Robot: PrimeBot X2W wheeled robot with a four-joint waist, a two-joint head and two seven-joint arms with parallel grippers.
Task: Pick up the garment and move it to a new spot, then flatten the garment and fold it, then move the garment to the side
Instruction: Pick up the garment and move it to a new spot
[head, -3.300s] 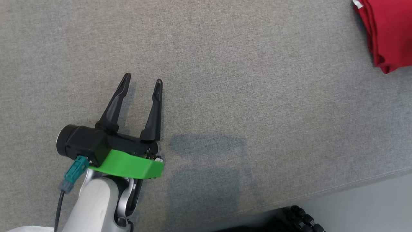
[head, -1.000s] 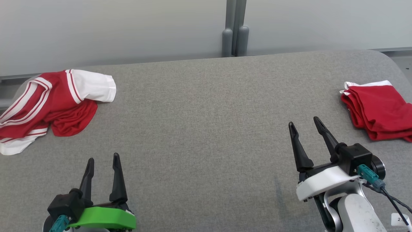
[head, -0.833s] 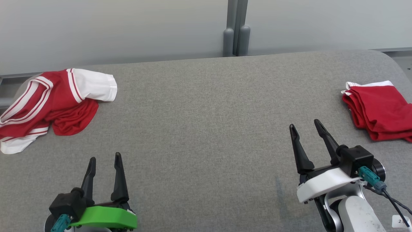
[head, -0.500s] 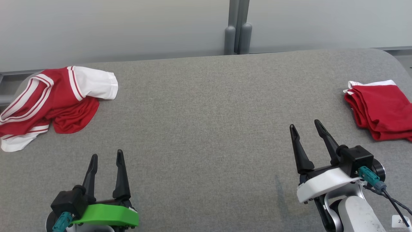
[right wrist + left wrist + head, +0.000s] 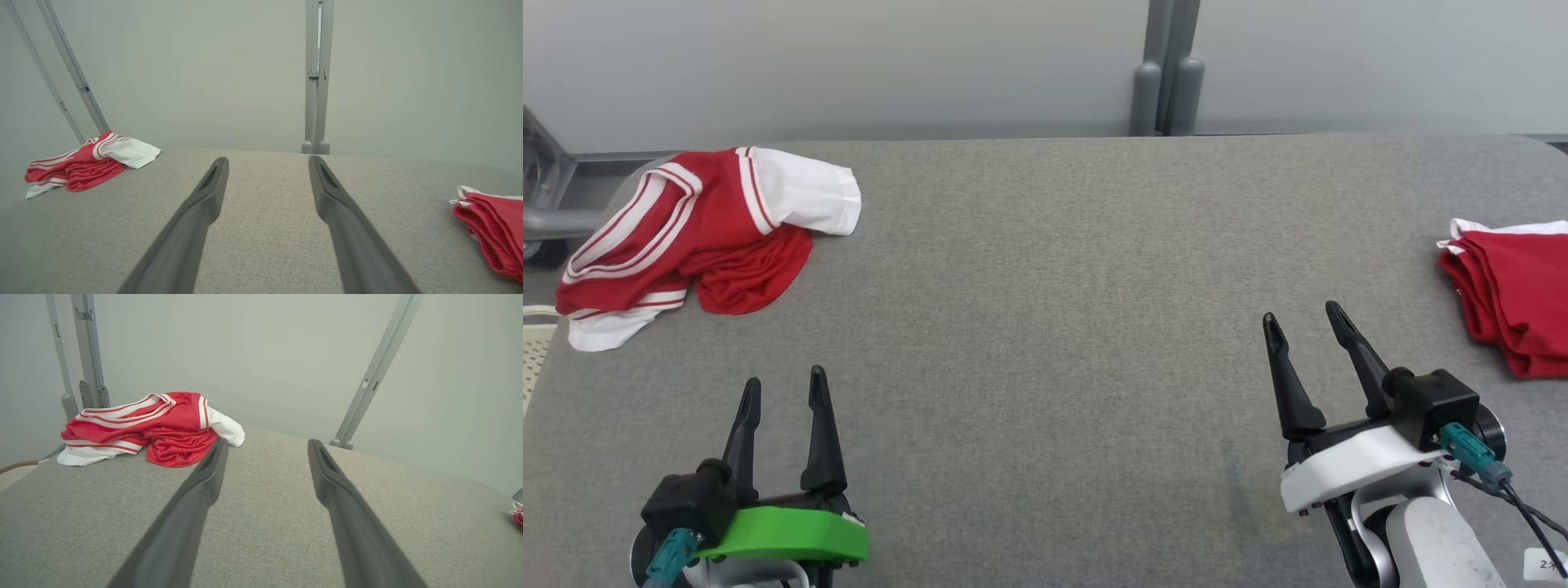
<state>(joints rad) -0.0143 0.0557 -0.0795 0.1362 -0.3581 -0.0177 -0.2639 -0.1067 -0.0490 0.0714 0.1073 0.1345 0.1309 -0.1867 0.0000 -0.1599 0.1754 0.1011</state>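
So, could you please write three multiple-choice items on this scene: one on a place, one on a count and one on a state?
1. Where on the grey fabric table does the crumpled red-and-white garment lie?
A. far left corner
B. centre
C. near right corner

2. How many garments lie on the table?
A. one
B. two
C. four

3. How does the left claw stand?
A. shut on the garment
B. open and empty
C. shut on nothing

Answers:
1 A: it lies at the far left, beyond the left claw.
2 B: the crumpled one, plus a folded red garment at the right edge.
3 B: its fingers stand apart, with bare table between them.
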